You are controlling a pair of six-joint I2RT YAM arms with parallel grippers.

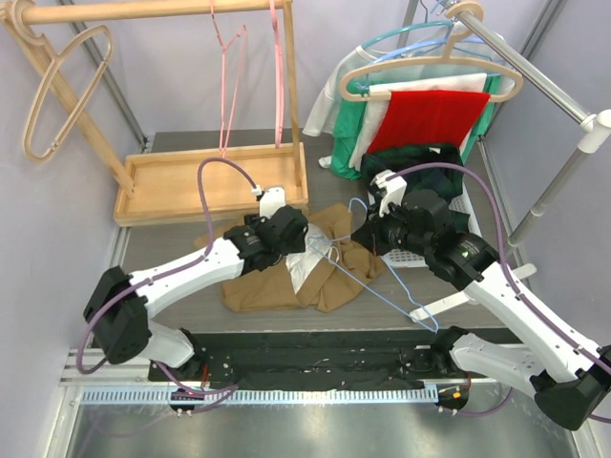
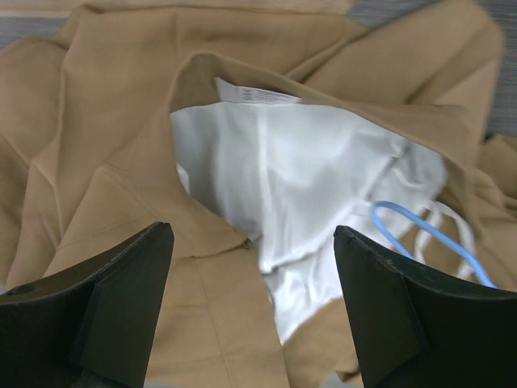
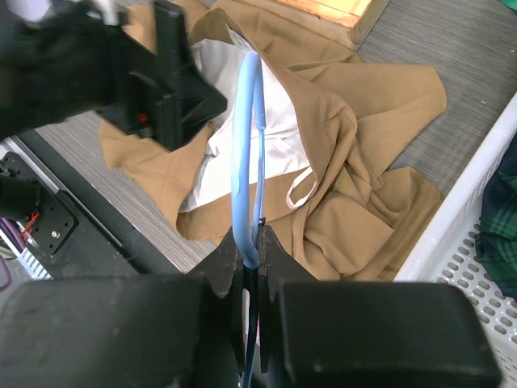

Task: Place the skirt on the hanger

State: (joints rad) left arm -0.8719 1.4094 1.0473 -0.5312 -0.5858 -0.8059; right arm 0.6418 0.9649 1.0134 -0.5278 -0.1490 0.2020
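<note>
A tan skirt (image 1: 286, 277) with white lining (image 2: 299, 170) lies crumpled on the table; its waist opening faces up. My right gripper (image 3: 257, 246) is shut on a light blue wire hanger (image 3: 245, 137), whose end reaches over the skirt's opening (image 1: 334, 250). The hanger's long arm trails toward the near right (image 1: 401, 301). My left gripper (image 2: 254, 267) is open and empty, hovering just above the skirt's waistband and lining (image 1: 286, 229). A loop of the blue hanger (image 2: 420, 230) shows at the right in the left wrist view.
A wooden rack with a tray base (image 1: 205, 181) stands at the back left, with a pink hanger (image 1: 229, 67) and a beige hanger (image 1: 57, 91). A white basket (image 1: 449, 215) of dark clothes sits at the right. Garments hang on a metal rail (image 1: 430, 105) at the back right.
</note>
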